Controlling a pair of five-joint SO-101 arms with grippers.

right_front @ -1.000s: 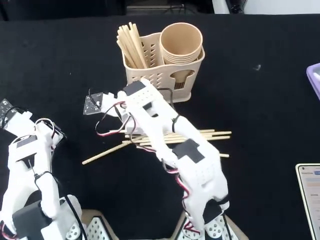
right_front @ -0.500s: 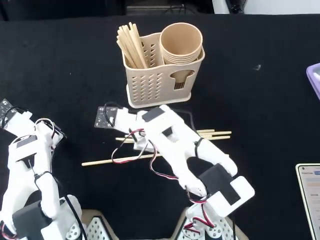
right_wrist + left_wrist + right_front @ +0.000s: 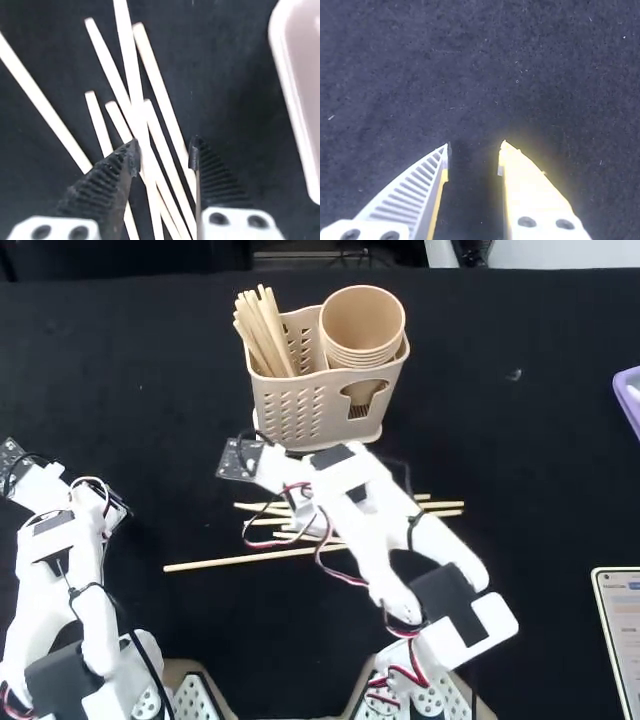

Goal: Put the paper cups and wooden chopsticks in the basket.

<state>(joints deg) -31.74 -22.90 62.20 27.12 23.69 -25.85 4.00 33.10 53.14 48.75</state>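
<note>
1. Standing upright at the far middle of the black worktop (image 3: 520, 470), the basket (image 3: 320, 400) is recorded. In the high view a stack of paper cups (image 3: 362, 325) sits in its right-hand compartment. A bundle of wooden chopsticks (image 3: 262, 330) leans in the left-hand one.
2. Loose chopsticks (image 3: 250, 558) are seen lying flat on the worktop just in front of the basket, crossed and overlapping. One long stick lies a little apart, toward the left arm's side.
3. A purple object (image 3: 630, 395) is cut off at the right edge. A flat screen (image 3: 620, 630) lies at the near right. Both are well apart from the basket.
4. The pile is partly hidden in the high view by the right arm (image 3: 400, 540). The arm is stretched from its base over the sticks, with its wrist near the basket's front wall.
5. The right tool (image 3: 164, 150) is pointed down over the pile. Its dark toothed fingers are spread, with several sticks running under and between the tips. Contact with the sticks cannot be told.
6. The left arm (image 3: 55, 560) is folded at the near left. The left tool (image 3: 472, 147) is aimed at bare worktop, with its fingers slightly parted and nothing between them.
</note>
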